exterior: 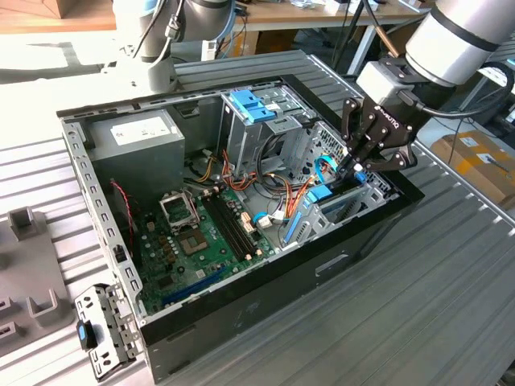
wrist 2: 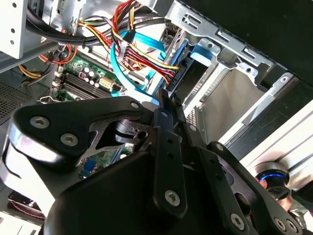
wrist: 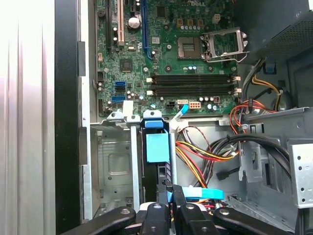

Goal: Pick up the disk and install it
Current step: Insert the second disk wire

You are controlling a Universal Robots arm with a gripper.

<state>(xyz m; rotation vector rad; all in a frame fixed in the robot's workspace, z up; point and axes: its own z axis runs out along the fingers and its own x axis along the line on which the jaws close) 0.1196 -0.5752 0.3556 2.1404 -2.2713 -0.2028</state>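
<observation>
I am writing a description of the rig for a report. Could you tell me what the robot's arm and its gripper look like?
In the exterior view the arm is a thick round tube, light grey to white, with a black band. It ends in a white wrist block, from which a black cable runs. The gripper is black, with small white lettering on its body. Both wrist views show its linked black fingers, joined by silver screws.

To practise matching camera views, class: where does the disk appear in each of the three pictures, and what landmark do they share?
Exterior view: the disk stands on edge in the drive cage at the exterior view's right, below the gripper.
First wrist view: its blue-railed edge sits in the cage, between gripper and motherboard.
Second wrist view: in the cage beyond the gripper.
Shared landmark: the green motherboard.
</observation>
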